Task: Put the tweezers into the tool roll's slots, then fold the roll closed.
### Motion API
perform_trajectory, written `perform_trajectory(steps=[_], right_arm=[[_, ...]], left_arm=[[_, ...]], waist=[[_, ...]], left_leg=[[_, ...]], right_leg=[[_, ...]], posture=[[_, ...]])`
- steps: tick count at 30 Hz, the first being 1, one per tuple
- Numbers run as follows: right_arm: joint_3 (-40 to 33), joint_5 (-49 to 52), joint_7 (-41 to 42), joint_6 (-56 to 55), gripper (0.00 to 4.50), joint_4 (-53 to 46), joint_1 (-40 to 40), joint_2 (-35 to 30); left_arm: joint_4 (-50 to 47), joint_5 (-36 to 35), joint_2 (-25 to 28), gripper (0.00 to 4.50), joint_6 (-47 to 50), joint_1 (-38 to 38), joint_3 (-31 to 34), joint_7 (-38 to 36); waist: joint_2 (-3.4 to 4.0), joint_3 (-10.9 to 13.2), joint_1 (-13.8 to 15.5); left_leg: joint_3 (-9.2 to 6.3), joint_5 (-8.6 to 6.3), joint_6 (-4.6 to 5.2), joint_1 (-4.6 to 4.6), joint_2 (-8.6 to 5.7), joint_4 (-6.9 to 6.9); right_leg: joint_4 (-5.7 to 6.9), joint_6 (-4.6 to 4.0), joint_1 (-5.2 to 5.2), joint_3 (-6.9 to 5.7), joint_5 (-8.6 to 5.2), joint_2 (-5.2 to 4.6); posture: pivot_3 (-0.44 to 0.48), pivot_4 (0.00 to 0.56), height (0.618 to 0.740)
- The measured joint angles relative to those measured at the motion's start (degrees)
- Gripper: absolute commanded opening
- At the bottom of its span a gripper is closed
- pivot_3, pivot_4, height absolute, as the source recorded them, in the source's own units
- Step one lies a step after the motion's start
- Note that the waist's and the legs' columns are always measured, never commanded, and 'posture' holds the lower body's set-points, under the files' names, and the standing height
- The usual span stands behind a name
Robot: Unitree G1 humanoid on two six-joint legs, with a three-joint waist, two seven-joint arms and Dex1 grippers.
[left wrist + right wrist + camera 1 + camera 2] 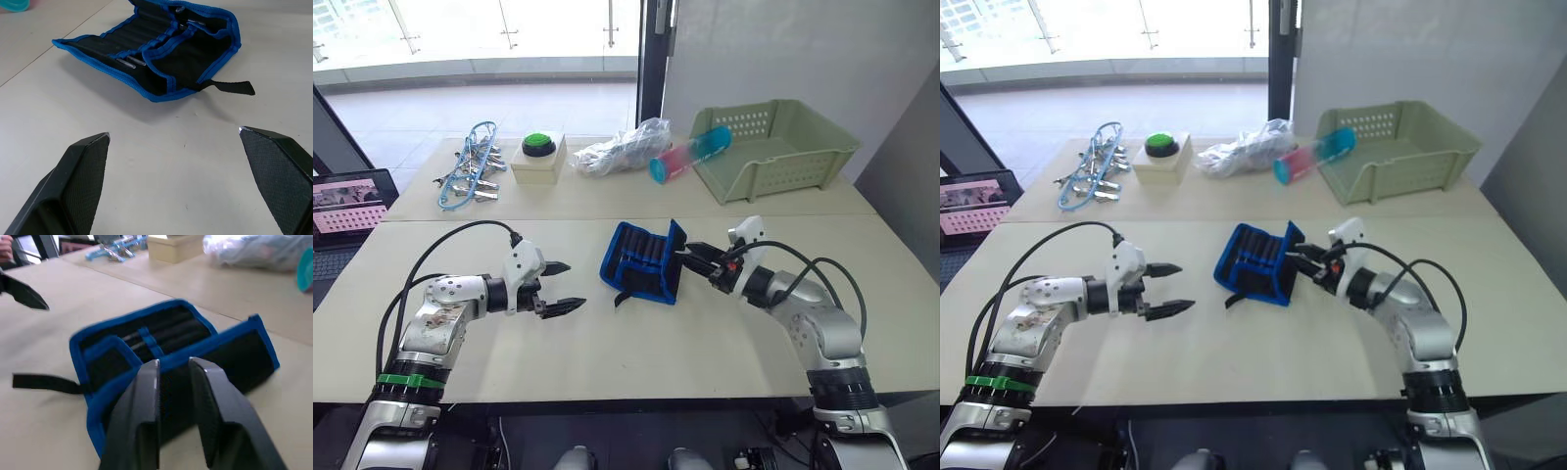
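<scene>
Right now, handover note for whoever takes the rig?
Left gripper: open, hovering over the table to the roll's left, holding nothing.
Right gripper: still closing, beside the tool roll at its right flap, which is lifted.
Tweezers: some sit in the slots; count unclear.
Strap lies loose.
Left to do: finish folding the roll closed.

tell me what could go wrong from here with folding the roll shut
The right gripper does not yet pinch the raised blue-trimmed flap of the tool roll, so it may slip free or drag the roll. The left gripper hangs open, apart, pinning nothing. Tweezers sit in the slots; tilting might loosen them.
</scene>
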Motion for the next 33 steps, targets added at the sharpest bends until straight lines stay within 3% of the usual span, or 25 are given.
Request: perform_trajectory(steps=[10, 15, 18, 29, 30, 33], right_arm=[[6.57, -6.16, 0.4, -4.75, 0.03, 7.8, -1.05, 5.0], [10.85, -12.68, -0.78, -10.75, 0.03, 13.07, -3.08, 5.54], [12.54, -16.21, -1.94, -13.3, 0.03, 15.32, -4.63, 5.41], [12.05, -16.75, -2.62, -15.04, 0.03, 15.56, -3.41, 6.47], [11.94, -16.75, -2.8, -15.04, 0.0, 15.35, -3.17, 6.46], [11.53, -16.76, -2.99, -15.04, 0.0, 14.96, -2.64, 6.4]], left_arm=[[0.31, -1.09, -1.19, 4.5, 2.18, -0.28, 0.58, 1.0], [1.58, -3.16, -2.62, 4.5, 7.5, -0.81, 1.14, 2.38], [2.83, -7.98, -6.48, 4.5, 15.81, -3.33, 3.22, 4.73], [10.09, -10.15, -11.18, 4.5, 24.16, -8.38, 3.97, 10.09], [10.55, -10.15, -11.23, 3.93, 24.45, -8.77, 3.97, 10.2], [12.5, -10.22, -12.6, 2.99, 25.56, -10.14, 4.61, 11.72]], waist=[[0.0, 0.0, -0.4], [0.0, 0.0, -0.56], [-0.02, -0.01, -0.49], [-0.04, -0.02, -0.72], [-0.04, -0.02, -0.66], [-0.04, -0.03, -0.34]], left_leg=[[0.01, 0.01, -0.02, 0.02, 0.01, 0.03], [-0.03, 0.01, -0.02, 0.05, -0.02, 0.07], [-0.06, 0.03, -0.04, 0.06, -0.02, 0.2], [-0.12, 0.03, -0.04, 0.39, -0.02, 0.21], [-0.13, 0.03, -0.04, 0.39, -0.02, 0.21], [-0.14, 0.03, -0.04, 0.4, -0.07, 0.23]], right_leg=[[0.13, 0.0, -0.02, 0.0, 0.0, 0.0], [0.19, 0.0, -0.02, -0.02, 0.0, -0.01], [0.22, 0.0, 0.05, -0.04, 0.0, 0.0], [0.18, 0.0, 0.45, -0.07, 0.0, 0.01], [0.17, 0.0, 0.46, -0.07, 0.0, 0.0], [0.12, 0.0, 0.52, -0.07, 0.0, -0.03]], posture=[[0.0, 0.15, 0.74], [0.0, 0.15, 0.74], [0.0, 0.15, 0.74], [0.0, 0.15, 0.74], [0.0, 0.15, 0.74], [0.0, 0.15, 0.74]])
